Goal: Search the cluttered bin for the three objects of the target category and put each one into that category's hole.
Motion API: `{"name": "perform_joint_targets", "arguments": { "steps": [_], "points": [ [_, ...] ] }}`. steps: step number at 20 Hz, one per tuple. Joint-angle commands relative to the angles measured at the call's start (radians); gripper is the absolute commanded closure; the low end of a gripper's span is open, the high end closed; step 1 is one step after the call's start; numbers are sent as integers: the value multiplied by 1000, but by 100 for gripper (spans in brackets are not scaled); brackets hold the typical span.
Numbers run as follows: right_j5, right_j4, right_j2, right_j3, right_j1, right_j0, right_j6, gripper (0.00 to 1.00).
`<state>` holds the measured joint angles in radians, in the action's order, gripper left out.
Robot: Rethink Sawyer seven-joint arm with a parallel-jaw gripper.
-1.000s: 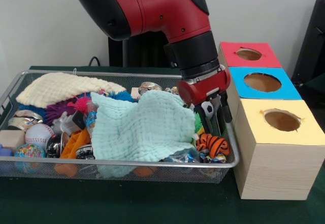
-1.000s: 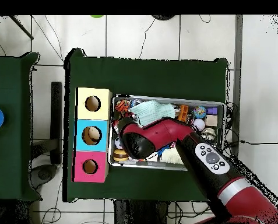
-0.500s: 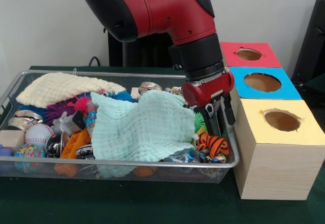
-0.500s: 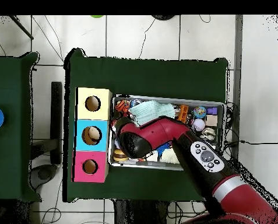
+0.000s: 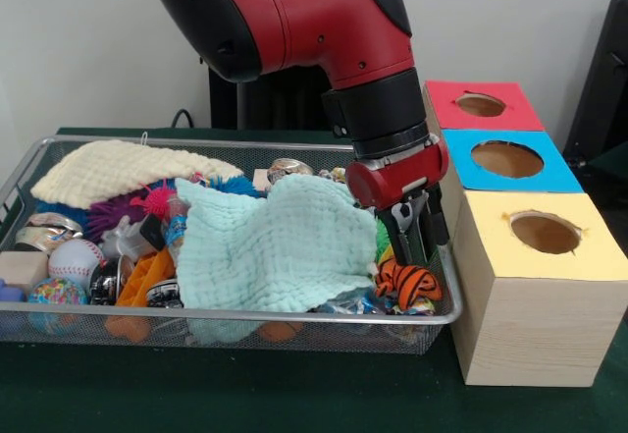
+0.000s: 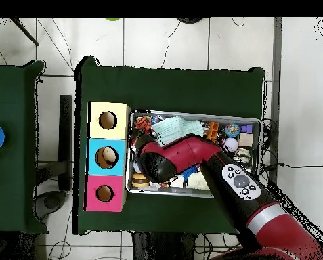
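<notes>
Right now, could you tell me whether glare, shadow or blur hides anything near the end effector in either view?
Front view: even light, no glare, the end effector above the orange striped toy reads sharply. Overhead view: the arm covers the fingers, but the orange toy beside them shows.

Orange black-striped toy (image 5: 408,281), mint cloth (image 5: 275,246), seemingly cream cloth (image 5: 118,170).

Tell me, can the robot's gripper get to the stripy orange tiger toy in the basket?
Probably yes. The gripper hangs just above the tiger toy at the basket's end by the yellow box. The mint cloth lies beside the toy, not over it, so nothing covers it.
</notes>
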<state>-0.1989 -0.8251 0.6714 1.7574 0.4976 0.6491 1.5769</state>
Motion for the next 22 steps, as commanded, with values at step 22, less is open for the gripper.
{"name": "perform_joint_targets", "arguments": {
  "steps": [22],
  "points": [
    [-45,38,-7,-145,-32,37,8,0]
  ]
}}
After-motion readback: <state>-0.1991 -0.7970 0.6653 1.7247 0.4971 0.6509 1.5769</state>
